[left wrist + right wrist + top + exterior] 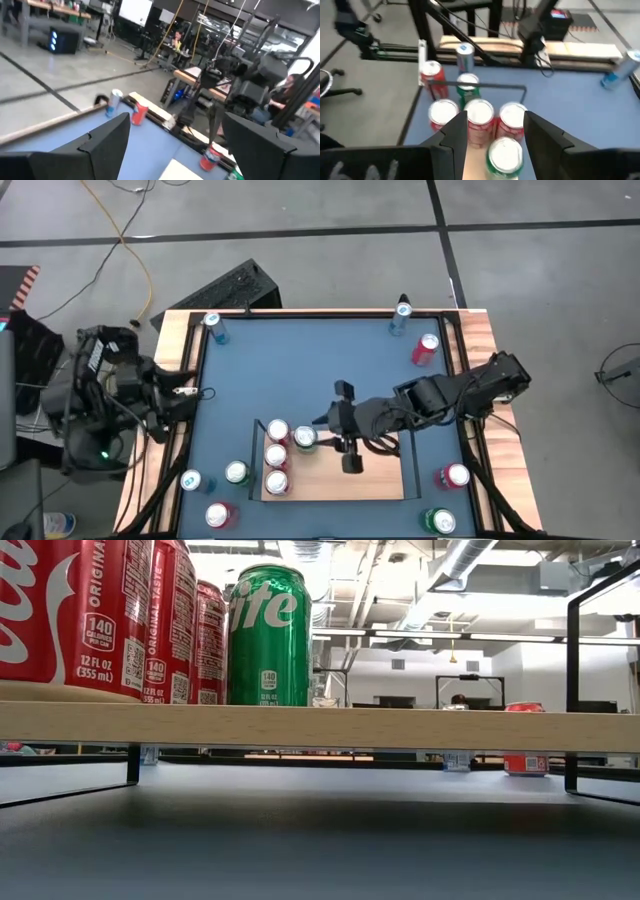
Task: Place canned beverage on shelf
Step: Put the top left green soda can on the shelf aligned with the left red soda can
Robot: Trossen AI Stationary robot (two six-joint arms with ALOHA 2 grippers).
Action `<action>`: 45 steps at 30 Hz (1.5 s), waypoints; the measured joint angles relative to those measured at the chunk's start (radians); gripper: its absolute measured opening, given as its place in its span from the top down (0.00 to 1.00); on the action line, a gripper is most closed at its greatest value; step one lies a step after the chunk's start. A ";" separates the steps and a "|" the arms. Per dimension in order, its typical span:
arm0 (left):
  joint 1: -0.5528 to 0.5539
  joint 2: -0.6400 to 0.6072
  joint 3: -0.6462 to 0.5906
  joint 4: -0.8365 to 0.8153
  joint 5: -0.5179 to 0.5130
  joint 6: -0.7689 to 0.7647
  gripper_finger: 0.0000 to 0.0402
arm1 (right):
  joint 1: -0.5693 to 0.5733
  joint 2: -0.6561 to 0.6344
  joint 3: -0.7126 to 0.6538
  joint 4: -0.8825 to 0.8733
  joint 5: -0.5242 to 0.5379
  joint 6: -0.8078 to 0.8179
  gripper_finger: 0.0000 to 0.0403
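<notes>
The green can (504,156) stands on the shelf (375,478) beside three red cans (276,457). The right gripper's (495,131) fingers are clear of it, partly open. The left gripper (175,145) moves wide off-counter.

I see glossy metal cans (268,635) on a smooth, matt light-wood shelf (320,727) with thin black metal rails (572,680); the tabletop (300,370) looks matt blue, edged in bare wood.

Shelf (375,475), near table (300,370) front: three cans (276,457) in a row at left end, fourth can (304,438) beside them, rightward.
</notes>
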 joint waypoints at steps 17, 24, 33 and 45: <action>-0.107 -0.206 -0.286 0.018 0.021 -0.352 0.25 | -0.010 0.093 -0.014 0.135 -0.050 0.011 0.56; -0.130 -0.229 -0.286 0.020 0.008 -0.346 0.25 | 0.012 0.184 -0.010 0.106 0.036 0.071 0.56; -0.129 -0.229 -0.286 0.010 0.009 -0.336 0.25 | 0.018 0.218 -0.009 -0.070 0.192 0.251 0.56; -0.129 -0.265 -0.286 0.010 0.038 -0.342 0.25 | 0.037 0.229 -0.012 -0.142 0.203 0.306 0.53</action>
